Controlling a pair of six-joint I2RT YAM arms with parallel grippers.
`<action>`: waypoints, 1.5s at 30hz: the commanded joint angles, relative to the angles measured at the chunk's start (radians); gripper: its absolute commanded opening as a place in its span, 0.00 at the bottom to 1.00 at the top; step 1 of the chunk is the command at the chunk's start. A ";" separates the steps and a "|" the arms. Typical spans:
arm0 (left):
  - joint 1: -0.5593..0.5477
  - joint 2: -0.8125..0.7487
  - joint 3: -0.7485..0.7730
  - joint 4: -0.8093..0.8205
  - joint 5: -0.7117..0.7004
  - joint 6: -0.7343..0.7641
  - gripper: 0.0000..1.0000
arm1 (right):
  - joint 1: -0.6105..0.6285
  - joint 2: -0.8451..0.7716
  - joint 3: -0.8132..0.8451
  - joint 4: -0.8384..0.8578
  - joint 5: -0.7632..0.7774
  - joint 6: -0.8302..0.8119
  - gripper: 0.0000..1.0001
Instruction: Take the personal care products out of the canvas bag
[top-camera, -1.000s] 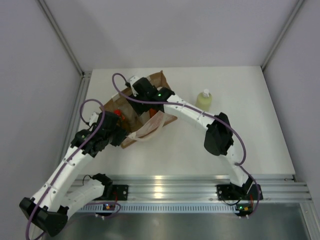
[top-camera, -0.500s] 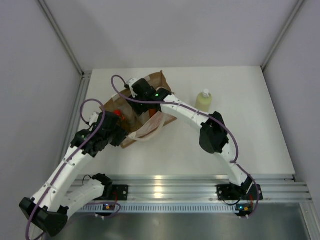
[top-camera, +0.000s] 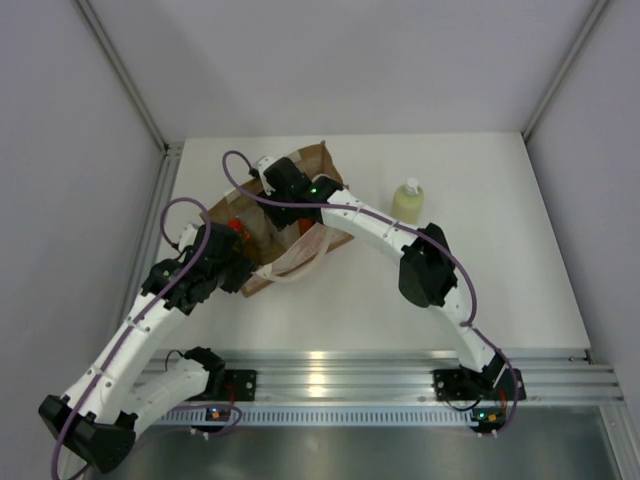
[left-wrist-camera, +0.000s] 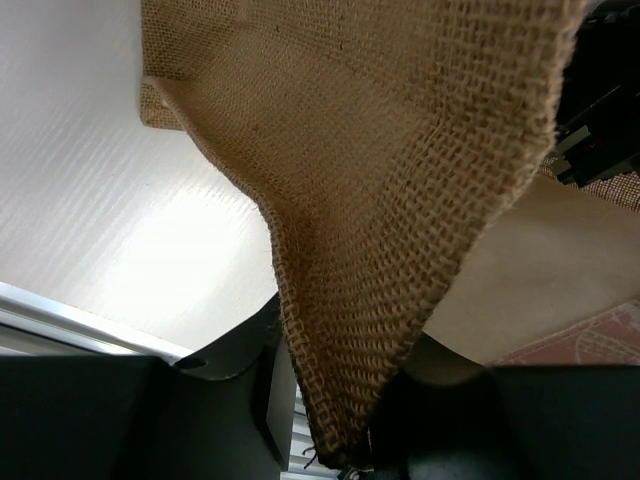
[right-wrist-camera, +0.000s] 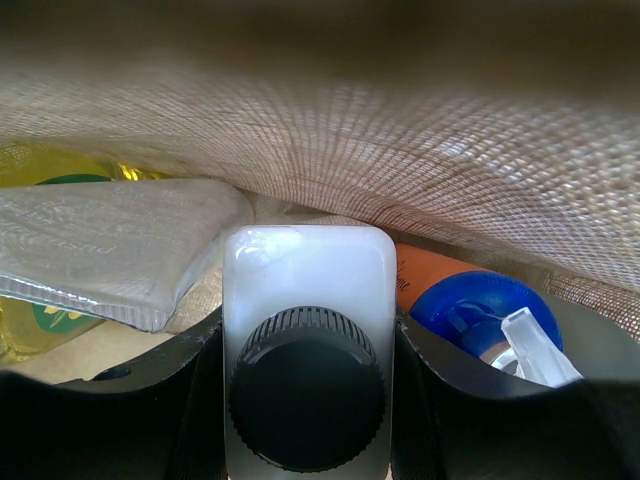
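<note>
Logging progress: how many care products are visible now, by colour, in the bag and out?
White bottle, black cap, in canvas bag: 1
Frosted tube, in canvas bag: 1
Yellow bottle, in canvas bag: 1
Blue-orange bottle, in canvas bag: 1
Pale yellow-green bottle, on table: 1
Total: 5

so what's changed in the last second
The right end effector moved a little left, deeper into the canvas bag. It now flanks a white bottle with a black cap; whether it grips is unclear. The left end effector stays pinched on the bag's edge, and the pale yellow-green bottle hasn't moved on the table.
</note>
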 joint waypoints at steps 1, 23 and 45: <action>-0.002 -0.002 0.037 -0.018 -0.020 0.015 0.34 | -0.012 -0.035 0.040 0.026 0.011 0.006 0.01; 0.000 -0.018 0.030 -0.018 -0.023 -0.009 0.34 | -0.010 -0.321 0.044 0.041 0.053 -0.001 0.00; -0.002 -0.013 0.027 -0.018 -0.026 -0.016 0.34 | -0.097 -0.693 0.090 -0.060 0.160 0.000 0.00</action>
